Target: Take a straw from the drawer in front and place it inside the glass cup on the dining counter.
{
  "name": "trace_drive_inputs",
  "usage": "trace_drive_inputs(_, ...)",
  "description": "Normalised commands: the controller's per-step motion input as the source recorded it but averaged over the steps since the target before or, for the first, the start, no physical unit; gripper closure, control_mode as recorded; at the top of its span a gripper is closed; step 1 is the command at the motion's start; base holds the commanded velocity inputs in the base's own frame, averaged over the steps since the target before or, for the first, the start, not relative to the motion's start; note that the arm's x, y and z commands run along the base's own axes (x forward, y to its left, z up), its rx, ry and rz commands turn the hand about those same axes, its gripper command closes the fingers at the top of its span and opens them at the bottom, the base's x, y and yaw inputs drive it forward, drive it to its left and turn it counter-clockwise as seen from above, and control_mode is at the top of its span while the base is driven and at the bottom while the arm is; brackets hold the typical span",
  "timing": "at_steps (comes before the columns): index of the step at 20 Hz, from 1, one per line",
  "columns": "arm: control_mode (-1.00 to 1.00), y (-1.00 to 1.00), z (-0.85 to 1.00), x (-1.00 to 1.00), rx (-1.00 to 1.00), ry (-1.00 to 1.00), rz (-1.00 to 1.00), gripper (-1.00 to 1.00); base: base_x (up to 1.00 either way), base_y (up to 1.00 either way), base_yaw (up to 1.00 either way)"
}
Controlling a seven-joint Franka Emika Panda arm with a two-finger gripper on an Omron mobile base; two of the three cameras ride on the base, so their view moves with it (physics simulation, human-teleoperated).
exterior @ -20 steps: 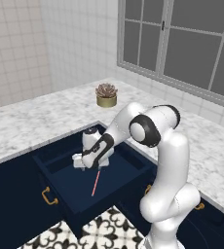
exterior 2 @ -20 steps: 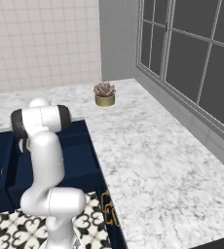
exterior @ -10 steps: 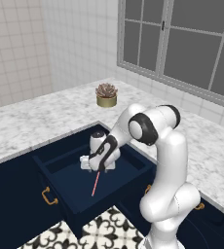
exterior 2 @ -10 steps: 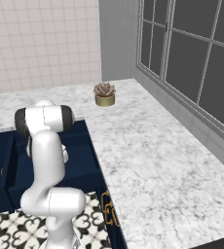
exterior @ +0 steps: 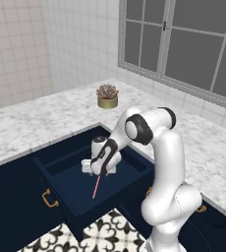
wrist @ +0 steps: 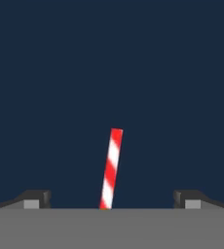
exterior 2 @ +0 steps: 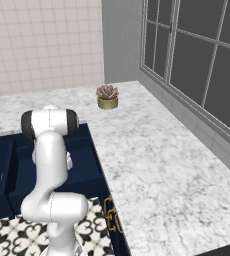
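— Straw (exterior: 97,187) first: where is it?

— It lies below the hand (exterior: 101,172), on the floor of the open drawer (exterior: 112,194). The left base view shows it as a thin red line running from the hand toward the drawer's front.

— And up close?

— The hand view shows it striped red and white (wrist: 110,168), lying between the two dark fingertips (wrist: 35,199) against the drawer's navy floor (wrist: 112,73).

— So the hand has hold of it?

— No. The fingertips stand wide apart at the left and right of the hand view, with the straw in the middle, touching neither tip as far as the picture shows.

— What else is about?

— A potted succulent (exterior: 107,95) stands on the marble bench (exterior: 36,123) behind the drawer, well apart from the hand. The right base view shows the same plant (exterior 2: 107,96) on the bench (exterior 2: 157,160), with the arm's white body in front of the navy drawer (exterior 2: 17,170).

— The drawer's handle?

— A small brass bar (exterior: 48,198) on the front panel, at the left.
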Motion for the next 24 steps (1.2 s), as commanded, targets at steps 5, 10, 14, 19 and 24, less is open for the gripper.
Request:
trace_drive_inputs(5,-1.0,0.05,-0.35,0.24,0.0,0.0,-0.01,-1.0,0.0,0.0,0.0)
trace_drive_inputs(10,-1.0,0.05,-0.36,0.07,-0.01,0.0,0.0,-1.0,0.0,0.0,0.0)
trace_drive_inputs(14,-1.0,0.0,-0.34,0.0,-0.04,0.0,0.0,1.0,0.0,0.0,0.0)
trace_drive_inputs(19,-1.0,0.0,-0.24,-0.03,-0.03,-0.03,0.0,1.0,0.0,0.0,0.0)
trace_drive_inputs(24,-1.0,0.0,-0.07,-0.14,0.0,-0.05,0.0,1.0,0.0,0.0,0.0)
